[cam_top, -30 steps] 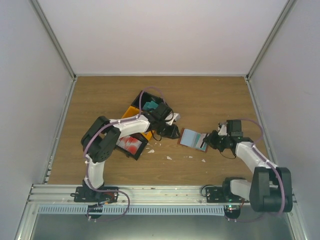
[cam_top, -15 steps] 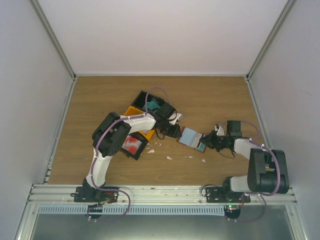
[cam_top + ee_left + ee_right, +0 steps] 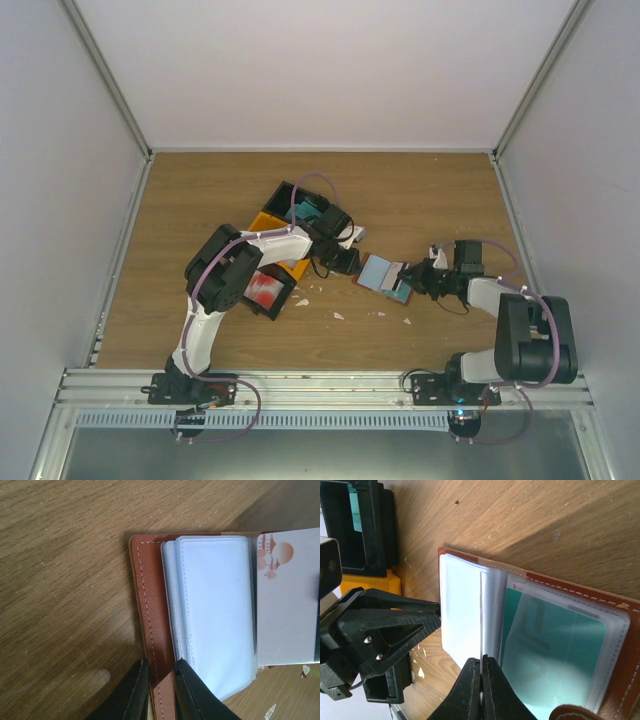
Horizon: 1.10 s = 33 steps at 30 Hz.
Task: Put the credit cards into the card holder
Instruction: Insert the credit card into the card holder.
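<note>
The reddish-brown card holder lies open at mid-table, its light blue sleeves up. My left gripper is closing on its left brown cover edge; the jaws straddle that flap. My right gripper is shut on a red-and-white credit card, which shows edge-on over the sleeves, between my shut fingers. A teal card sits inside a clear sleeve on the holder's right half.
The black-and-orange compartment tray stands just left of the holder, with a teal card and a red-and-white card in it. Small white scraps lie on the wood in front. Grey walls enclose the table.
My right gripper has moved slightly left with the card, over the holder's sleeves. The left arm's elbow swung in; its gripper stays at the holder's left edge.
</note>
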### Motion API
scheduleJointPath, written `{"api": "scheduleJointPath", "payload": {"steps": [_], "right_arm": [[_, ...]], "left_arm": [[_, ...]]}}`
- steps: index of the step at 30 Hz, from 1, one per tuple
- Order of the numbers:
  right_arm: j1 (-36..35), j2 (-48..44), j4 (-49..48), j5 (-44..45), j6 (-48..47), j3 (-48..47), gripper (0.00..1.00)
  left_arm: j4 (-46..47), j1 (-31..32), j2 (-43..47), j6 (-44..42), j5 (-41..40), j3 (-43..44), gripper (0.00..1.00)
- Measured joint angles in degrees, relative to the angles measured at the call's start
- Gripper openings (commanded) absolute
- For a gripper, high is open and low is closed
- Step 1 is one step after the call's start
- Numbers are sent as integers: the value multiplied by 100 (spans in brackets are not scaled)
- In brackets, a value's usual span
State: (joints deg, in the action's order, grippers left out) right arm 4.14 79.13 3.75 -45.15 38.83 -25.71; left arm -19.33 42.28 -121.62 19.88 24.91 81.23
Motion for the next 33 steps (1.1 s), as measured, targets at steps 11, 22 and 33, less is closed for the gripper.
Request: {"api": "scheduleJointPath", "payload": {"steps": [11,22,33], "right_arm": [[17,522,-538,-103,238,111,0],[15,883,-1027,-339,343,157,0],[-177,1248,-1419,-494,358,81,1]], "left_arm": [[-13,0,0,2,-9,0,18],[-20,-7,-7,0,-24,-2,14],[-22,-13,-11,0,-15,-2,14]]}}
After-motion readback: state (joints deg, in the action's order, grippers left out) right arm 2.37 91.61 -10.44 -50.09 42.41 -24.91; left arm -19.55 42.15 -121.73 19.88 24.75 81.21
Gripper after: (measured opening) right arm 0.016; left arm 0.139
